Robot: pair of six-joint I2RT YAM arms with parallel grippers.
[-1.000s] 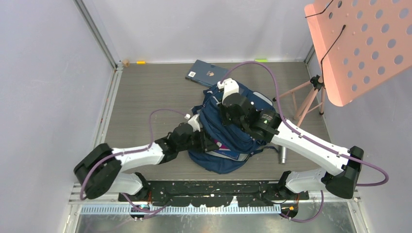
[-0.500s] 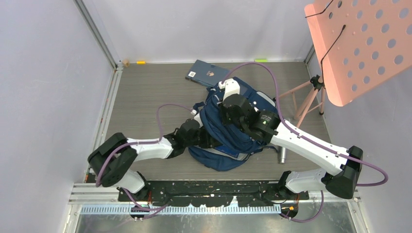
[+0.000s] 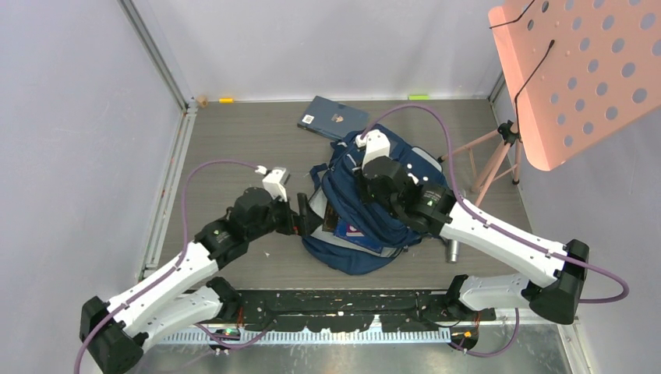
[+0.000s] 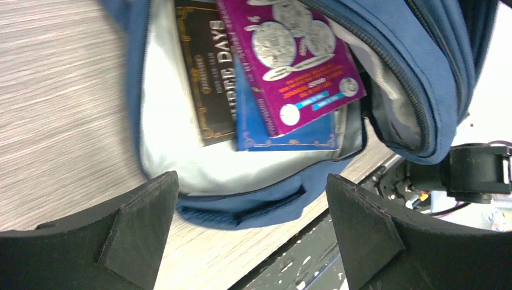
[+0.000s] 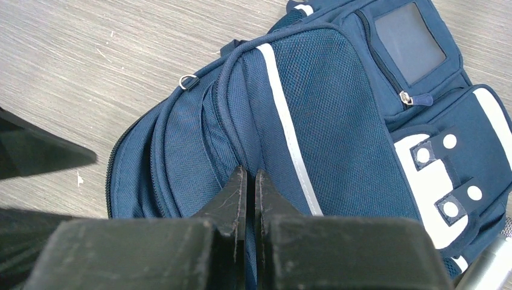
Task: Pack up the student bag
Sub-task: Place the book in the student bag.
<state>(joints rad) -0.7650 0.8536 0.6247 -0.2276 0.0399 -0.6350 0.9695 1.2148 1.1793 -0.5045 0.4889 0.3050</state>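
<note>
We're over the table (image 3: 234,140) and the student bag (image 3: 355,253) lies at its middle, front pocket up, its mouth gaping toward half past seven. At that mouth is the left gripper (image 4: 250,187), its fingers spread wide with nothing between them. Through the gap we see inside: a magenta book (image 4: 290,66) on top, a blue book (image 4: 284,136) beneath it, and a black book (image 4: 208,78) beside them against the pale lining. On top of the bag is the right gripper (image 5: 246,172), its fingers pressed together on a fold of blue fabric. At twelve o'clock from the bag lies a navy book (image 3: 334,117), and at four o'clock a silver cylinder (image 3: 452,249).
</note>
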